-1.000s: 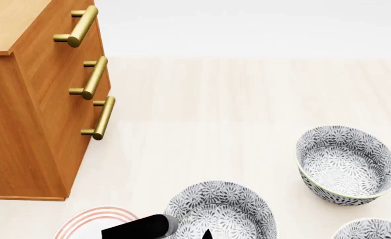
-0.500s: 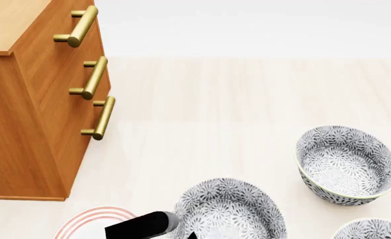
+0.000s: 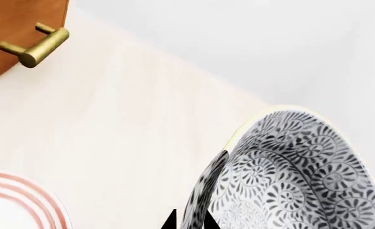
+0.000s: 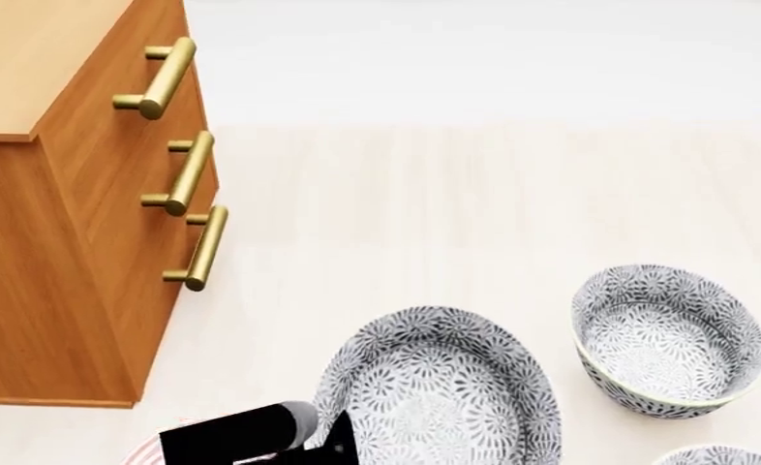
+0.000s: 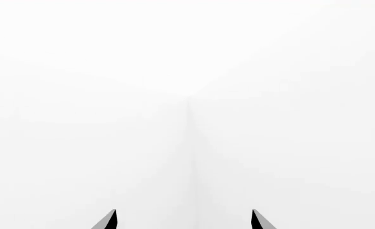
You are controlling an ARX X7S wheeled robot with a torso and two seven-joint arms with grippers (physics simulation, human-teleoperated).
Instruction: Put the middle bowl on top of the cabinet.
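The middle bowl, grey-blue leaf pattern with a cream rim, hangs tilted above the floor in the head view. My left gripper is shut on its near-left rim. In the left wrist view the bowl's wall passes between the two black fingertips, one outside and one inside. The cabinet stands at the left, with its lighter flat top well above and left of the bowl. My right gripper is open with nothing between its fingers, facing blank white.
A second patterned bowl sits to the right and a third bowl shows at the bottom right edge. A white plate with red rings lies under my left arm. Brass handles jut from the cabinet front.
The left gripper has raised the bowl off the floor; it now looks larger, higher and more tilted. The head view has shifted, so the cabinet and the right bowl sit lower in frame.
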